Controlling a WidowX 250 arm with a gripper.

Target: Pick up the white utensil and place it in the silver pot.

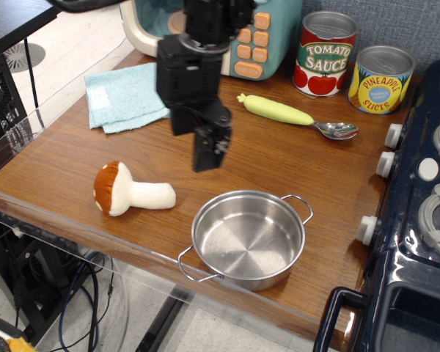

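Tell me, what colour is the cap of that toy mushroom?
Orange-brown, on a cream-white stem; the mushroom shows clearly in the single camera view.

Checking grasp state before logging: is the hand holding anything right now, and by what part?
Nothing is held. The hand hangs above the wooden table, apart from the plush mushroom with cream-white stem and orange-brown cap, which lies on its side beside the empty shiny steel pot.

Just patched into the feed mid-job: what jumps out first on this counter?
The black claw hangs above mid-counter, holding nothing. Left of it near the front edge lies the plush mushroom on its side, and the empty silver pot sits front and centre. Two bright cans stand at the back right.
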